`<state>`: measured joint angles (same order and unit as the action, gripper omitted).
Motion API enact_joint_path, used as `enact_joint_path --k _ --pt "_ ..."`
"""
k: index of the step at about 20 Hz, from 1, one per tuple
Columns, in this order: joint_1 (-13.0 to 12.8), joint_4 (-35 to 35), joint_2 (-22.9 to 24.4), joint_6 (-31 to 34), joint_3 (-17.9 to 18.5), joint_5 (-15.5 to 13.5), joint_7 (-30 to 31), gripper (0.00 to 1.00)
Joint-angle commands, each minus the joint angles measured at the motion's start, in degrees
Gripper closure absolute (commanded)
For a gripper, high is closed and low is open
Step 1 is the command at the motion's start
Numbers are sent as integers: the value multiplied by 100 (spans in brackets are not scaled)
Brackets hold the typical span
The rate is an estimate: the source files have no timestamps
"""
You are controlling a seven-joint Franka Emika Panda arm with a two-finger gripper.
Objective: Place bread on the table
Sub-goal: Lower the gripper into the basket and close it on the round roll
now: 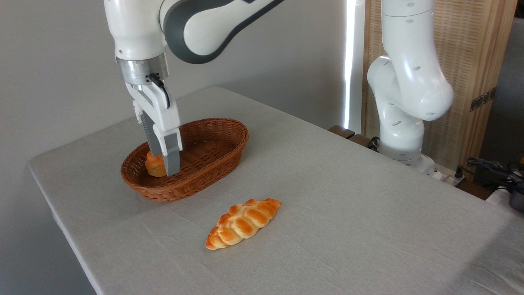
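The bread (154, 164), a small golden-orange bun, lies in the left end of the brown wicker basket (213, 157) on the grey-beige table (348, 213). My gripper (163, 166) points straight down above the basket. Both fingers are still above the bun, so the bun is not yet between them. The front finger (172, 157) hides the bun's right side. The fingers do not press on the bun.
A longer braided loaf (242, 223) lies on the cloth in front of the basket. The arm's white base (403, 123) stands at the table's far right edge, with cables (491, 168) beyond it.
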<state>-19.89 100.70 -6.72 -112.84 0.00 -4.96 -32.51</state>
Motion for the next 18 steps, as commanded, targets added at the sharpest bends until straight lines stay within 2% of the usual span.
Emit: enact_joint_path --k 1,6,13,14,16,17,18 --pt "3 -42 -198 -211 -456 -216 175 0" --pt "12 -42 -699 -879 -983 -234 148 0" --pt "12 -24 -858 -898 -1037 -190 140 1" --pt "29 -16 -858 -881 -1037 -164 114 15" --pt "82 -16 -866 -889 -1020 -172 105 54" --pt "82 -7 -867 -889 -1002 -172 70 62" --pt "91 2 -867 -889 -993 -163 35 62"
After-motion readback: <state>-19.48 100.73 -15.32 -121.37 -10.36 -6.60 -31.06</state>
